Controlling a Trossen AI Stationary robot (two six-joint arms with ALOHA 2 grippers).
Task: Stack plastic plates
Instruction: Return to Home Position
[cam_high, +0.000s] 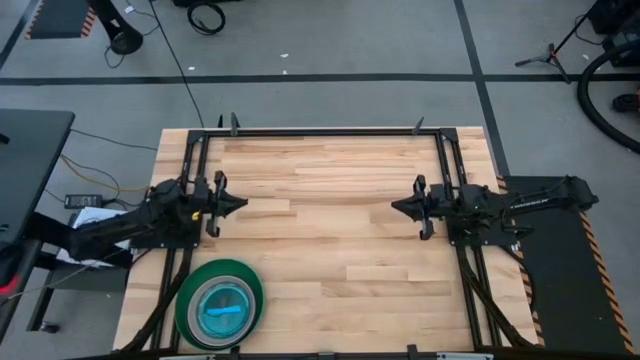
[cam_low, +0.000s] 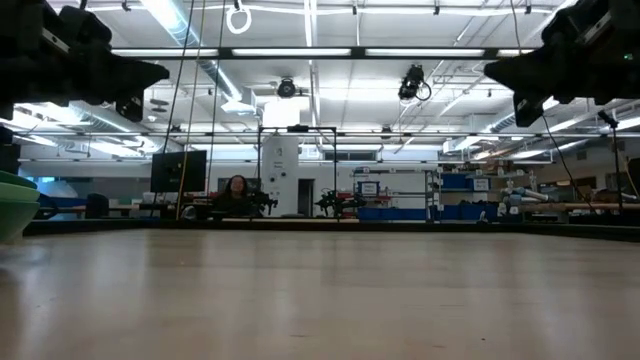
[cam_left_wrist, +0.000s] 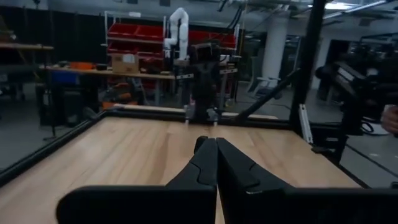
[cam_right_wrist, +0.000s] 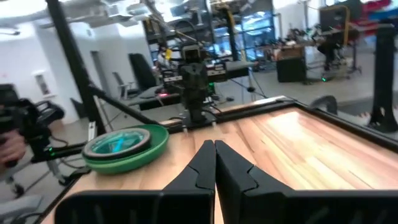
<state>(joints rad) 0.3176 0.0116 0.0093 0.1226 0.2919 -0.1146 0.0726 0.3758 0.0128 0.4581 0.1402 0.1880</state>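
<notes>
A stack of plastic plates (cam_high: 219, 302) rests on the table at its near left corner: a dark green plate lowest, lighter and whitish ones on it, a cyan one on top. The right wrist view shows the stack (cam_right_wrist: 124, 148) too, and the low view shows its green edge (cam_low: 14, 205). My left gripper (cam_high: 243, 203) hovers shut above the table's left side, beyond the stack. My right gripper (cam_high: 395, 206) hovers shut above the right side, facing it. Their shut fingers show in the left wrist view (cam_left_wrist: 216, 149) and the right wrist view (cam_right_wrist: 214, 151).
A black metal frame (cam_high: 320, 131) runs around the wooden table (cam_high: 330, 240). Between the two grippers lies bare wood. A person (cam_low: 237, 190) sits in the room far beyond the table. A hand (cam_right_wrist: 12, 146) shows at the edge of the right wrist view.
</notes>
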